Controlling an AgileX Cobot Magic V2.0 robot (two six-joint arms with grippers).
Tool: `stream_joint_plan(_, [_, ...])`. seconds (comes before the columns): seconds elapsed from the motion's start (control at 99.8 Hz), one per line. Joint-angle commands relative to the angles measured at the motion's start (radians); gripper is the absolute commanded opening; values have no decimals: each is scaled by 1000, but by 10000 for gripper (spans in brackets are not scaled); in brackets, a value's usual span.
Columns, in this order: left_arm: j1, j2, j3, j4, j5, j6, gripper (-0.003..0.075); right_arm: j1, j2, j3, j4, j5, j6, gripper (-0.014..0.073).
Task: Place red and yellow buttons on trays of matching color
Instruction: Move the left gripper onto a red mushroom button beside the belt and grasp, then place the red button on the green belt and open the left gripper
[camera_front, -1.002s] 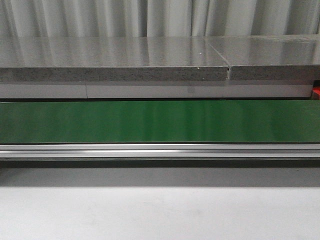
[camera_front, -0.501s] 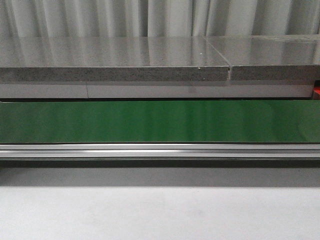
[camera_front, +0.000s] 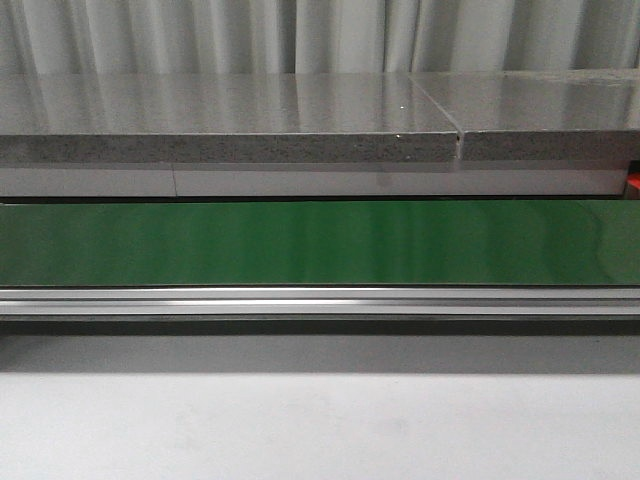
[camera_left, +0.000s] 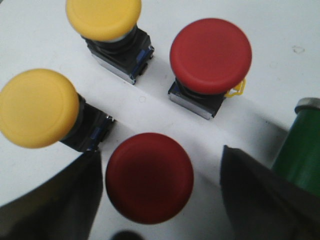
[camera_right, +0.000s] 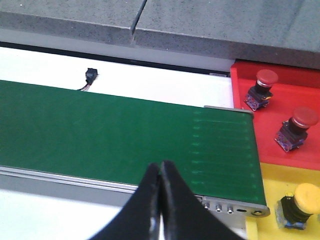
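Observation:
In the left wrist view my left gripper (camera_left: 159, 187) is open, its dark fingers (camera_left: 55, 200) on either side of a red button (camera_left: 149, 177) that stands on the white surface. A second red button (camera_left: 210, 55) and two yellow buttons (camera_left: 37, 107) (camera_left: 103, 17) stand just beyond it. In the right wrist view my right gripper (camera_right: 160, 172) is shut with nothing in it, over the near edge of the green belt (camera_right: 115, 135). The red tray (camera_right: 295, 95) holds two red buttons (camera_right: 266, 77) (camera_right: 304, 117). The yellow tray (camera_right: 280, 180) holds one yellow button (camera_right: 307, 196).
The green conveyor belt (camera_front: 320, 243) runs across the front view, with a metal rail (camera_front: 320, 300) before it and a grey stone slab (camera_front: 230, 120) behind. A green roller end (camera_left: 300, 145) stands beside the left gripper. A small black connector (camera_right: 91, 74) lies behind the belt.

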Motion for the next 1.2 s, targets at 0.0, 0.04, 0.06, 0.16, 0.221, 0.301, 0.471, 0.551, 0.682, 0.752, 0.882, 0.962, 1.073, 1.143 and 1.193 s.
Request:
stream_joint_plan(0.0, [-5, -40, -22, 1, -11, -2, 328, -1, 4, -23, 4, -65, -8, -68])
stream_joint_plan(0.04, [-5, -40, -22, 1, -6, -2, 274, -1, 4, -23, 4, -65, -8, -68])
stream_joint_plan(0.06, [-5, -40, -22, 1, -4, -2, 249, -1, 4, -23, 4, -65, -8, -68])
stream_joint_plan(0.16, [-5, -47, -22, 1, 4, -2, 144, -1, 4, -23, 4, -65, -8, -68])
stream_joint_plan(0.221, [-5, -62, -22, 1, 8, -2, 88, -1, 4, -23, 4, -65, -8, -68])
stream_joint_plan(0.301, [-5, -99, -22, 1, 13, -2, 36, -1, 4, -23, 4, -65, -8, -68])
stream_joint_plan(0.471, [-5, -223, -22, 1, 14, -2, -19, -1, 4, -23, 4, -65, -8, -68])
stream_joint_plan(0.551, [-7, -298, -22, -1, 23, -2, -19, -1, 4, -23, 4, -65, -8, -68])
stream_joint_plan(0.682, [-27, -404, -22, -16, 53, 1, -19, -1, 4, -23, 4, -65, -8, -68])
stream_joint_plan(0.752, [-99, -478, -22, -55, 117, 71, -19, -1, 4, -23, 4, -65, -8, -68])
stream_joint_plan(0.882, [-157, -480, -22, -176, 145, 206, -19, -1, 4, -23, 4, -65, -8, -68])
stream_joint_plan(0.962, [-188, -480, -22, -242, 154, 270, -19, -1, 4, -23, 4, -65, -8, -68])
stream_joint_plan(1.073, [-211, -478, -22, -246, 156, 274, -19, -1, 4, -23, 4, -65, -8, -68])
stream_joint_plan(1.143, [-215, -470, -20, -249, 164, 274, -19, -1, 4, -23, 4, -65, -8, -68])
stream_joint_plan(1.193, [-215, -457, -20, -256, 173, 274, -19, -1, 4, -23, 4, -65, -8, -68])
